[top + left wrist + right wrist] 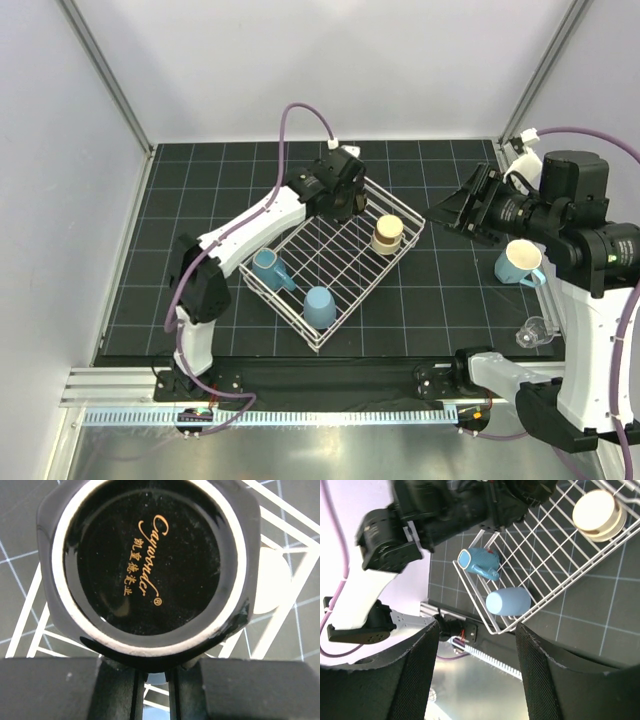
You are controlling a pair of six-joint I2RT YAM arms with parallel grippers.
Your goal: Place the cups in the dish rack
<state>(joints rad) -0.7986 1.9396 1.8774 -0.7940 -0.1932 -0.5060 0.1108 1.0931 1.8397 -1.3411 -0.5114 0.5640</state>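
Left tool clamping small dark cup, glossy black, white ring, gold script, right tool parted

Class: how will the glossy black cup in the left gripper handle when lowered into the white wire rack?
The glossy black cup shows bright reflections, so it is probably slippery in the left gripper. Its matt white foot ring suggests stiff ceramic, which could chip if it knocks the white wire rack.
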